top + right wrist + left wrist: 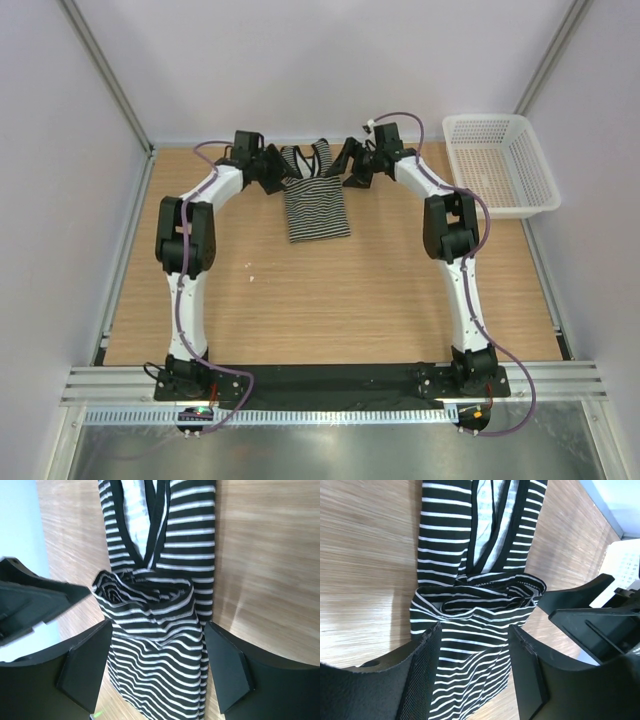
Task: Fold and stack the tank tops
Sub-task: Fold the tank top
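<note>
Nearest, only bare table [330, 300] with a small white speck [250, 264] left of middle. Beyond it, at the far middle, the striped tank top [316, 205] laid flat, lower part doubled up with the hem bunched just below the neckline, apparently mid-fold. Flanking that bunched edge, the left gripper [475, 630] and right gripper [157, 630], both with jaws apart and nothing clamped, probably to let the fold settle. Far right, well apart and obstructing nothing, a white mesh basket [540, 175].

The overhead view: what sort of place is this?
Likely a robot lab workcell: white-and-black left arm and right arm bolted to a wooden table, black-and-white striped fabric tank top, white plastic mesh basket.
</note>
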`<action>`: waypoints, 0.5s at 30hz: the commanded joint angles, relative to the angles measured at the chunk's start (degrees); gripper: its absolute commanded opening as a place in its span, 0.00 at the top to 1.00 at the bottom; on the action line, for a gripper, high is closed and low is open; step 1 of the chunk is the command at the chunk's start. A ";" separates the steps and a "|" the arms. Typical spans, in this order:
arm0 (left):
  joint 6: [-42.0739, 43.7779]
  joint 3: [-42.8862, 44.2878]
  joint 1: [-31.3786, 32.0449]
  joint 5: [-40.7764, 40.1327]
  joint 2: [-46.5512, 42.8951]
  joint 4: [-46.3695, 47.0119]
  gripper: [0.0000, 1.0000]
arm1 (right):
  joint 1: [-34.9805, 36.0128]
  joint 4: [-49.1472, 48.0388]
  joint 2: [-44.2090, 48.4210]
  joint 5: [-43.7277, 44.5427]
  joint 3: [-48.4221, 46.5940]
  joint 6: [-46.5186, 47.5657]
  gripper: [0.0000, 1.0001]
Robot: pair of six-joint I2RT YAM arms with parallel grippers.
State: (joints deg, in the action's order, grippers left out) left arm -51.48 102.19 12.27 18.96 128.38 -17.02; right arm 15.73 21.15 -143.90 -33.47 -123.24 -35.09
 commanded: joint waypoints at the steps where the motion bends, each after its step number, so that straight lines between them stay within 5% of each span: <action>1: 2.53 -1.46 -0.76 -1.46 -5.76 2.95 0.43 | 0.36 -5.50 8.35 -0.89 4.12 2.38 0.19; 15: 3.67 -24.74 1.96 -3.84 -20.35 5.23 0.49 | 0.97 -0.58 19.00 5.61 24.09 10.40 0.35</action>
State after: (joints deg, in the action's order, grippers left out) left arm -48.95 81.38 12.73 16.08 112.03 -14.52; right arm 16.10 20.18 -128.64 -29.65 -102.78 -26.24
